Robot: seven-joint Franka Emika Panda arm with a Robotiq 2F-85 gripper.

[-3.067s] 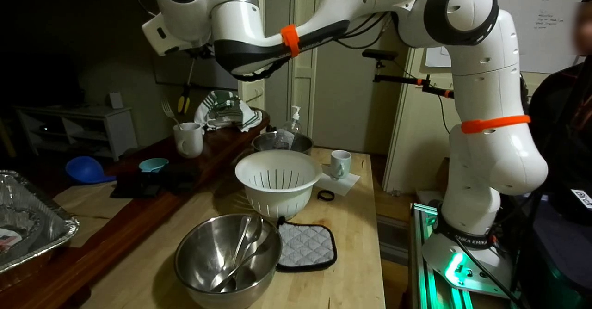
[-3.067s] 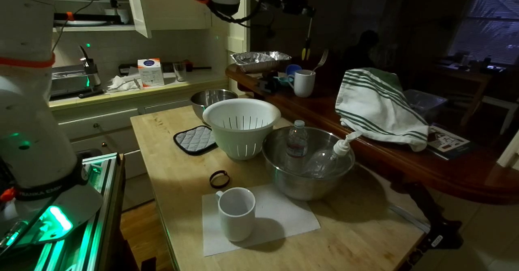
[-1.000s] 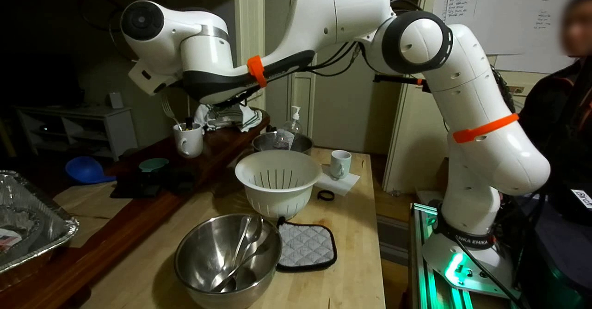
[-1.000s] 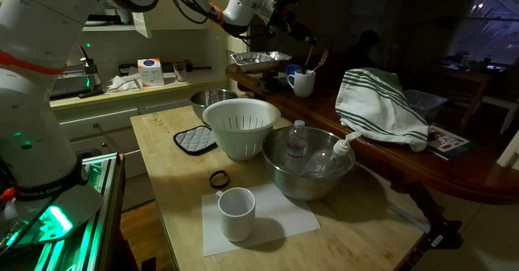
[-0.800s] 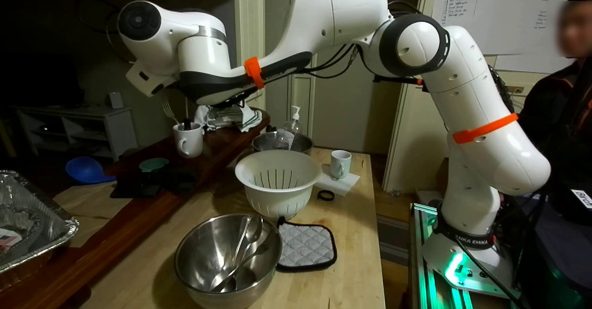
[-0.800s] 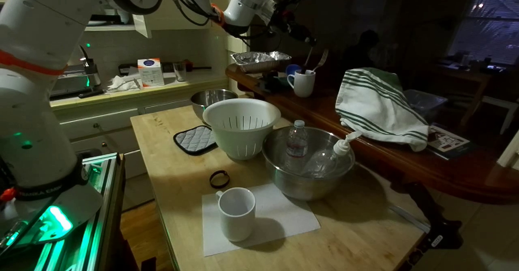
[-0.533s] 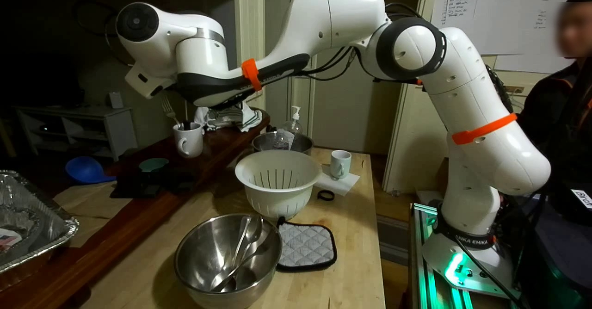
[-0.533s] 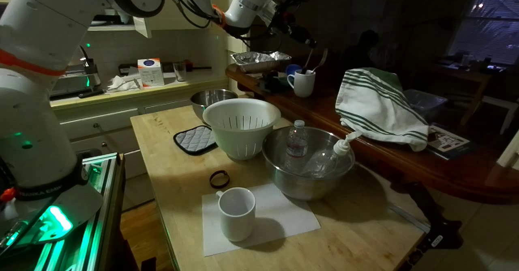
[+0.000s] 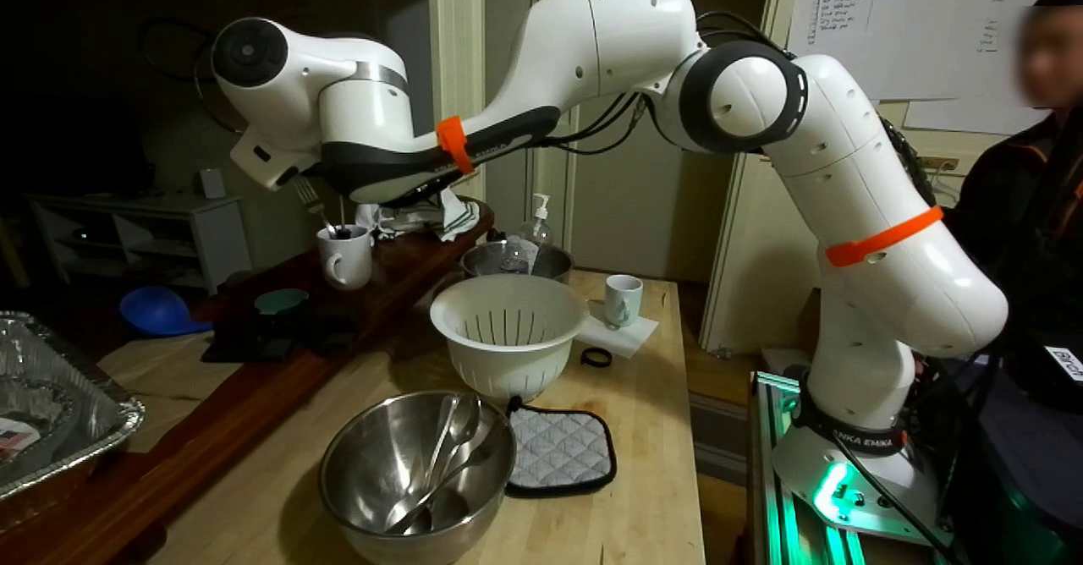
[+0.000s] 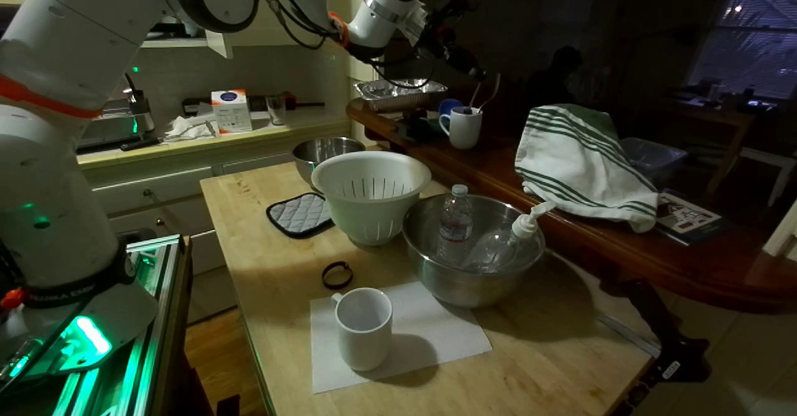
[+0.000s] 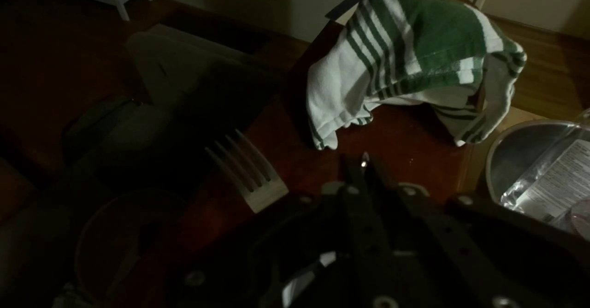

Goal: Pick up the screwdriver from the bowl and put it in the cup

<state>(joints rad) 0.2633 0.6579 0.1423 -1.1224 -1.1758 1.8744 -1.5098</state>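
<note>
The screwdriver's thin shaft [image 10: 475, 94] points up from the white cup [image 10: 464, 131] on the dark wooden ledge. Its handle is down inside the cup, mostly hidden; a dark part [image 9: 341, 233] shows at the rim of the cup [image 9: 347, 262]. My gripper [image 10: 479, 76] is just above the cup and shut on the shaft's upper end. In the wrist view the shiny shaft tip [image 11: 365, 159] sticks out between the closed fingertips [image 11: 364, 172]. A fork [image 11: 265, 188] leans in the same cup. The steel bowl [image 9: 351, 476] with several spoons stands on the table.
A white colander [image 9: 508, 362] stands behind the bowl. A striped towel [image 10: 579, 167] lies on the ledge. A second steel bowl [image 10: 467, 285] holds bottles. Another white mug [image 10: 364, 335] stands on paper. A foil tray [image 9: 76, 430] and blue ladle [image 9: 156, 311] sit along the ledge.
The arm has come down, and the screwdriver has gone from hanging above the cup to having its handle inside it. Lately it sank further; the fork and cup shifted slightly.
</note>
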